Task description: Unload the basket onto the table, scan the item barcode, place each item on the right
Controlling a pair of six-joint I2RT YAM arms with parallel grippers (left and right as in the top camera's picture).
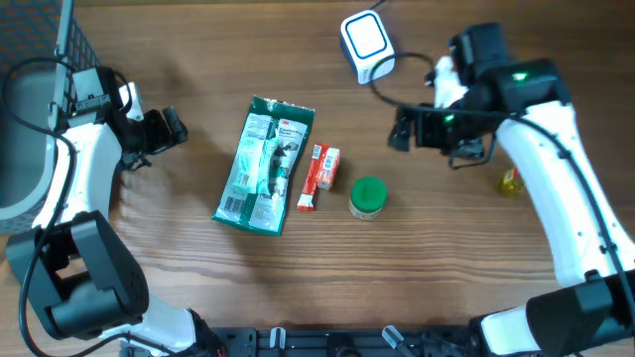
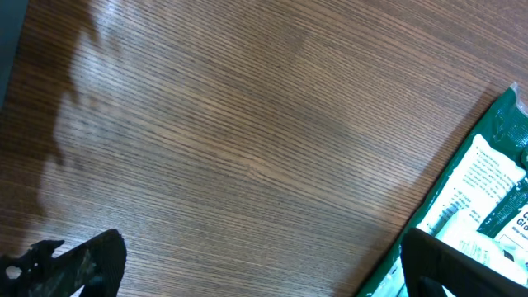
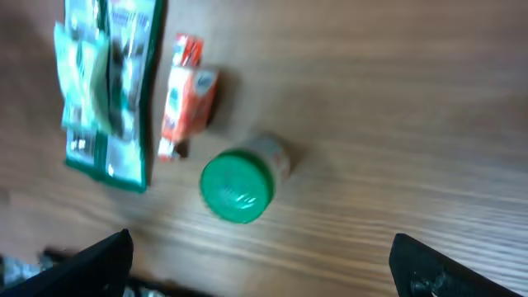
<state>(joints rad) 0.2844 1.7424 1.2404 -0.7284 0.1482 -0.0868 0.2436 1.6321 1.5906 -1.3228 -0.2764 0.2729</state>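
**Overhead.** Opening step of the scan, judged from the layout: nothing is picked up yet. Three candidate items lie mid-table in a row. These are a green packet (image 1: 265,164), a red box (image 1: 319,177) just to its right, and a jar (image 1: 368,196) with a green lid right of that. The scanner (image 1: 367,46), white with a blue face, sits apart at the far edge on its cable (image 1: 402,96). The left gripper (image 1: 167,130) hangs left of the packet, well clear of it, with its arm bent back toward the table's left side. The right gripper (image 1: 401,129) is between scanner and jar and points toward the items, its arm reaching in from the right. A small yellow object (image 1: 510,180) lies beyond that arm. Both grippers are spread wide and carry nothing.

**Left wrist.** Bare wooden table (image 2: 231,132) fills the gap between the two fingers, which are at full spread. Only the packet's corner (image 2: 487,202) enters at the right, beside one finger and not between them.

**Right wrist.** The jar (image 3: 237,186) lies ahead of the wide, empty jaws and slightly left of centre. The box (image 3: 186,97) and packet (image 3: 111,91) lie beyond it. The view is blurred, so no barcode can be read here.

**Next move (judgement).** One arm must settle on a single item, and the jar is nearest the right gripper. It then has to centre the jaws over that item, descend and close, then carry it so that its barcode faces the scanner. Which face bears the code cannot be told from these views
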